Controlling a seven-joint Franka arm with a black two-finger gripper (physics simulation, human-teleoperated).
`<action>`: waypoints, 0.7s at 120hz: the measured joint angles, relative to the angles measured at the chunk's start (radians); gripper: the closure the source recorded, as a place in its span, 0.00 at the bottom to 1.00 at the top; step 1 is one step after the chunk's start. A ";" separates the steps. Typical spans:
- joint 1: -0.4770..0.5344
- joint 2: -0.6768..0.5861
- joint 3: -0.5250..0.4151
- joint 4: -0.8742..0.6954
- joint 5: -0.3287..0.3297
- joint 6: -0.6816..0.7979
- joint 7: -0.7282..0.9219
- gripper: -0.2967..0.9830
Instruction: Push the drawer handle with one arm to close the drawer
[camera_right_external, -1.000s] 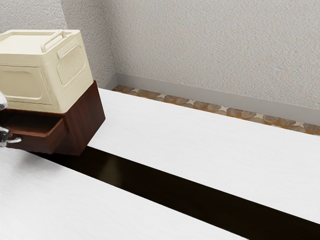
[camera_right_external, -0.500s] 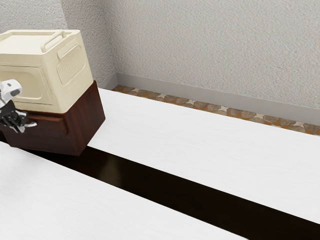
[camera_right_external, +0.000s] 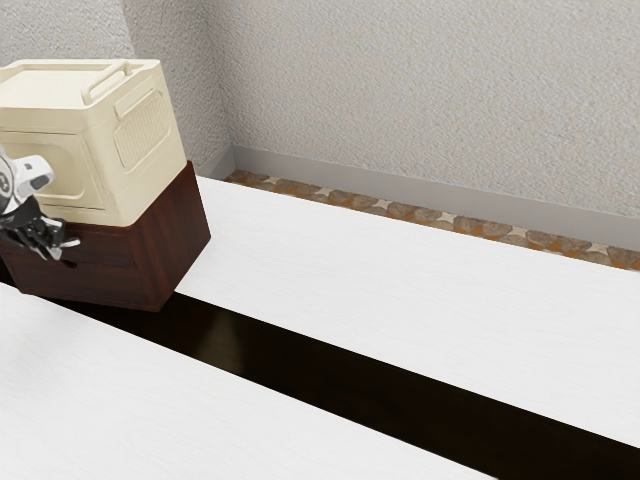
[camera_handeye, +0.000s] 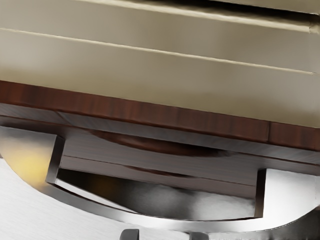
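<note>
At the exterior view's left edge, my gripper (camera_right_external: 50, 244) is at the front of the dark wooden cabinet (camera_right_external: 172, 240), by the silver handle (camera_right_external: 71, 243). The drawer front (camera_right_external: 95, 275) looks flush or nearly flush with the cabinet. In the wrist view, the curved metal handle (camera_handeye: 165, 223) spans across the drawer front (camera_handeye: 150, 150). My gripper (camera_handeye: 164, 235) shows two dark tips there, apart, on the near side of the handle. Whether they touch it I cannot tell.
A cream box (camera_right_external: 60, 120) with a raised handle stands on top of the cabinet. Around it lies a white table (camera_right_external: 400, 290) crossed by a dark strip (camera_right_external: 300, 365). A textured wall rises behind.
The drawer has gone from well out to flush or nearly so. My gripper moved with it toward the cabinet, then shifted slightly along its front toward the exterior view's right.
</note>
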 joint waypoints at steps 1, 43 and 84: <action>-0.001 -0.018 -0.004 -0.021 -0.002 -0.001 0.001 0.75; -0.027 -0.575 -0.463 -0.288 0.098 -0.353 -0.082 0.65; -0.104 -0.087 -0.447 0.551 0.052 -0.739 -0.189 0.33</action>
